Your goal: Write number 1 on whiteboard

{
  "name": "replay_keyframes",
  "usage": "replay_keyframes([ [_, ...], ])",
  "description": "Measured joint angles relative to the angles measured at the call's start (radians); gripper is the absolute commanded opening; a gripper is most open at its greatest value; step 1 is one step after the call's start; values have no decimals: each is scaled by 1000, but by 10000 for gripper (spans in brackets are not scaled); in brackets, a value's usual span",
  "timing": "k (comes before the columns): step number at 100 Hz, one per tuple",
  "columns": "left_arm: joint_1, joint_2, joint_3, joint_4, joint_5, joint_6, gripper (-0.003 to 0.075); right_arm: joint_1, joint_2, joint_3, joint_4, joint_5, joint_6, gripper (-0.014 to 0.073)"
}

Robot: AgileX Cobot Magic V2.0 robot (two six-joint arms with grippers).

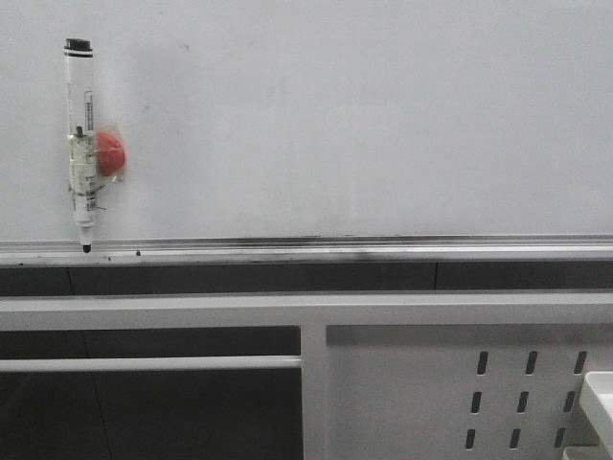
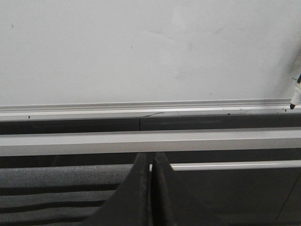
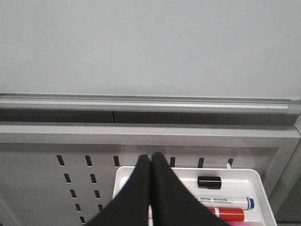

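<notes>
The whiteboard (image 1: 335,115) fills the upper part of every view, glossy and faintly smudged, and also shows in the left wrist view (image 2: 141,47) and the right wrist view (image 3: 150,47). No number 1 stroke shows on it. A white marker (image 1: 80,144) hangs upright on the board at the left, held by a red magnet (image 1: 110,153), its bare black tip down at the silver tray edge (image 1: 335,247). The tip shows in the left wrist view (image 2: 294,101). My left gripper (image 2: 150,156) is shut and empty, below the tray edge. My right gripper (image 3: 150,157) is shut and empty, over a white bin.
A white perforated metal panel (image 1: 431,383) stands below the board at the right, and also shows in the right wrist view (image 3: 47,174). A white bin (image 3: 256,176) on it holds a black cap (image 3: 209,182), a blue-ended marker (image 3: 225,202) and a red marker (image 3: 230,214). Grey frame bars (image 1: 153,312) run below the tray.
</notes>
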Motion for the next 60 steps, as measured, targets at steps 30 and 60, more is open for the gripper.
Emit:
replay_keyframes([
  [30,0,0,0,0,-275,0,-20,0,0,0,0,-54,0,-71],
  [60,0,0,0,0,-423,0,-20,0,0,0,-2,-184,0,-71],
])
